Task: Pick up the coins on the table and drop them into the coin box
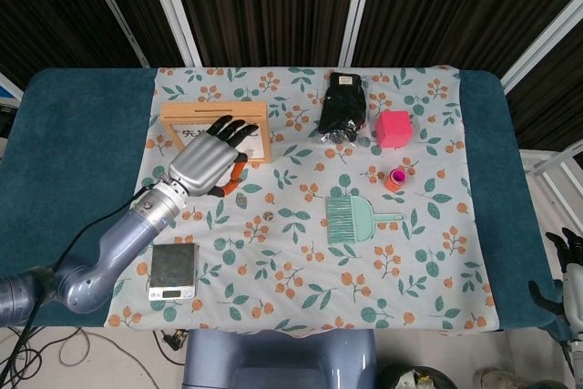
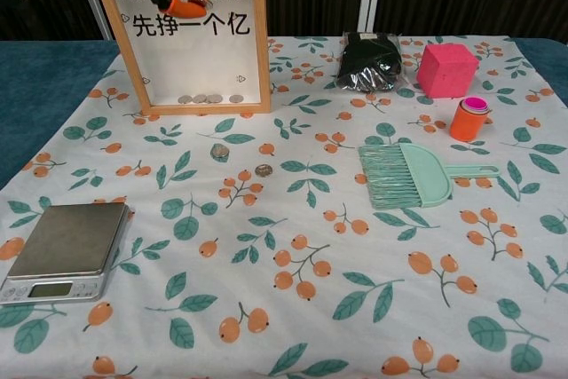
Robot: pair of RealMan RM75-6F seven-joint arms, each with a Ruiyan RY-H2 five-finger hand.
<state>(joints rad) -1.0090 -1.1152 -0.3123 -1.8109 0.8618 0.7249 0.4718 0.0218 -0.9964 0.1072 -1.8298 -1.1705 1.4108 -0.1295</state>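
- Head view: your left hand [image 1: 208, 163] hovers over the coin box [image 1: 182, 112], fingertips drawn together. You cannot tell whether they pinch a coin.
- Chest view: two coins [image 2: 218, 152] lie flat on the tablecloth [image 2: 373, 255] before the box. Judge them thin, rigid, light and slippery, so pinch across the rim.

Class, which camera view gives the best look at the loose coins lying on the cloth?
The chest view: two loose coins lie in plain sight in front of the coin box. In the head view they are tiny specks, one close beside the left robot hand.
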